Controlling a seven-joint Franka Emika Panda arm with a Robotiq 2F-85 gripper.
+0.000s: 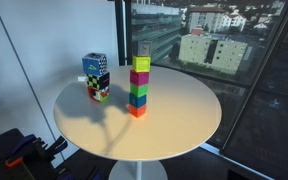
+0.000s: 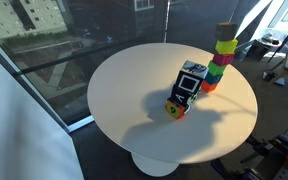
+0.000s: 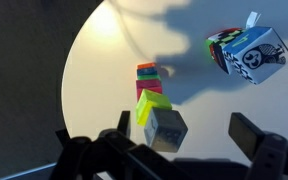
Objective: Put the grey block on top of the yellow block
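Note:
The grey block [image 3: 165,128] sits on top of the yellow block [image 3: 144,106], which tops a stack of coloured cubes on the round white table [image 3: 94,70]. The grey block is turned a little askew on it. In the wrist view my gripper [image 3: 186,132] is open, with one finger on either side of the grey block. The block lies nearer one finger and neither finger touches it. Both exterior views show the grey block [image 1: 142,49] [image 2: 225,27] resting above the yellow block [image 1: 141,63] [image 2: 224,44]. The gripper itself is out of frame there; only its shadow shows on the table.
A shorter stack of multicoloured patterned cubes [image 1: 97,72] [image 2: 190,84] [image 3: 252,52] stands beside the stack. The table [image 1: 184,140] [image 2: 114,110] stands close to large windows. Dark equipment lies on the floor.

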